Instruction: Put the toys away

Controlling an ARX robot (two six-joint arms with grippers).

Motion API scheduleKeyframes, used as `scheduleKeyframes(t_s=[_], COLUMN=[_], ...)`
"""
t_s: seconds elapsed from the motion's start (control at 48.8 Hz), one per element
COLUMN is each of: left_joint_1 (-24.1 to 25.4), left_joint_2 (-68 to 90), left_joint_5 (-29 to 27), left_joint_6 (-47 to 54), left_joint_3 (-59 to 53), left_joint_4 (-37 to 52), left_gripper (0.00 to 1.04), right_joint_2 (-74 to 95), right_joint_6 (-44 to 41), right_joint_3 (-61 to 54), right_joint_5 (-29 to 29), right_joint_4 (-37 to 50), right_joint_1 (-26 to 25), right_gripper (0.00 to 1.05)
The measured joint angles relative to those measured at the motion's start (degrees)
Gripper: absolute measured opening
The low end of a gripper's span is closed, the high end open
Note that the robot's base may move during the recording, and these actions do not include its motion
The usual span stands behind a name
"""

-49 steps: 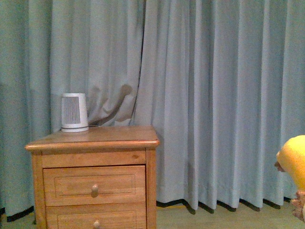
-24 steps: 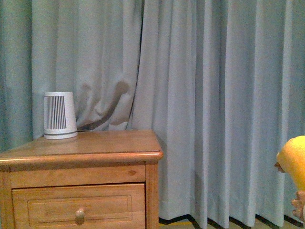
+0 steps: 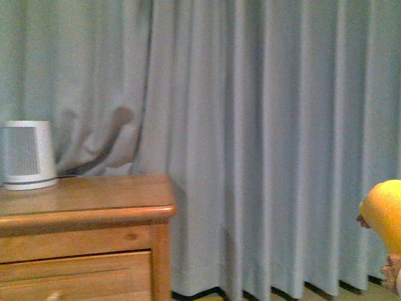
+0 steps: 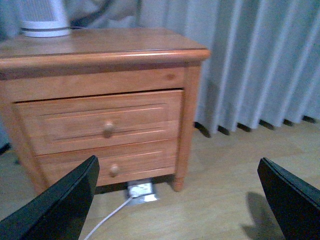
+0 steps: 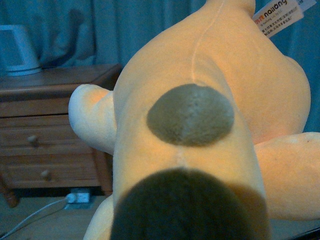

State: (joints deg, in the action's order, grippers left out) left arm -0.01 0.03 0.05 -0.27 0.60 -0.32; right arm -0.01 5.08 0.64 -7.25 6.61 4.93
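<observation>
- A pale grey-blue curtain (image 3: 263,125) hangs in long upright folds across the whole back of the room. Its hem ends just above the floor, with a dark gap under it.
- The floor (image 4: 225,200) is light wood-look boards.
- A wooden bedside cabinet (image 4: 100,55) stands against the curtain, its top bearing a rounded, overhanging edge.
- It has two drawers, upper (image 4: 60,125) and lower (image 4: 145,157), each with a small round knob (image 4: 107,129).
- A small white ribbed appliance (image 3: 28,153) stands near the top's back edge, toward the left corner; the curtain bunches behind it.
- A socket block (image 4: 141,190) lies under the cabinet's front edge, with a white cable (image 4: 107,220) running from it.
- The light is dim and even.
</observation>
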Motion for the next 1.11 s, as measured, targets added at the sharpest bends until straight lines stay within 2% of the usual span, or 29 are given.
scheduleKeyframes(t_s=[1.107], left_joint_1=[-0.1], left_joint_2=[0.0], left_joint_5=[-0.1], left_joint_6=[0.0], left_joint_3=[0.0], left_joint_4=[0.0], left_gripper=[0.99], right_joint_2=[0.0], right_joint_6=[0.0], right_joint_3=[0.0], right_joint_5=[-0.1], right_joint_4=[0.0], right_joint_1=[0.0], right_gripper=[0.11])
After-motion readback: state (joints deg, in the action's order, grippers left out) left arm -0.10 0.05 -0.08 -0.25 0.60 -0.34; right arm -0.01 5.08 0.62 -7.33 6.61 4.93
